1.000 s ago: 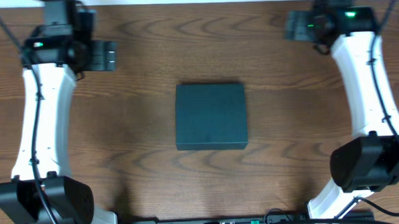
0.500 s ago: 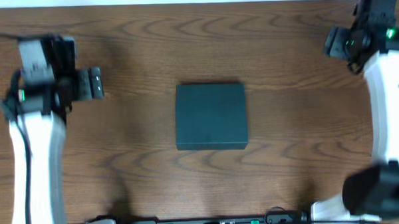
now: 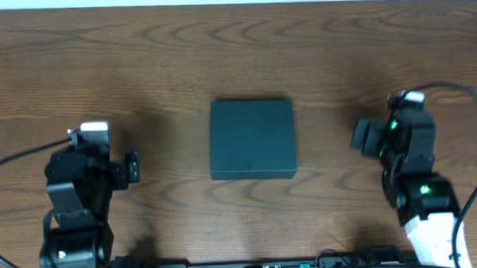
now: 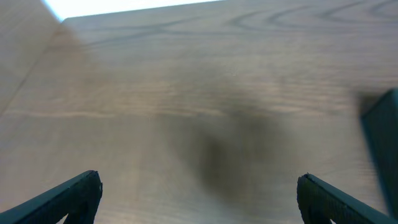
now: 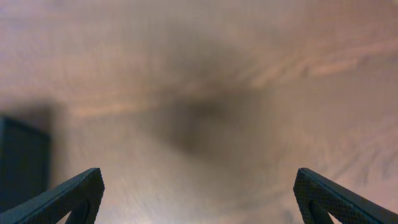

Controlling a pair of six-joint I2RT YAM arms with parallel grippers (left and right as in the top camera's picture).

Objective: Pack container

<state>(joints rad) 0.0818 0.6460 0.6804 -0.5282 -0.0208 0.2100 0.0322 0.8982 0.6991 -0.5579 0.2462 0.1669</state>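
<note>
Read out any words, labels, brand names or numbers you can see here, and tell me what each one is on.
No readable text in any view.
container: plain dark top, no label or print.
table: wood grain only, no markings.
left claw and right claw: wrist views blurred, no print visible on the fingers.

We saw a table [image 3: 220,55] of brown wood with a smooth, faintly sheened grain, a container [image 3: 251,139] whose dark teal-black skin looked matt and even, and, on the right gripper [image 5: 198,180], fingers [image 5: 329,200] of black plastic, finely dimpled.
</note>
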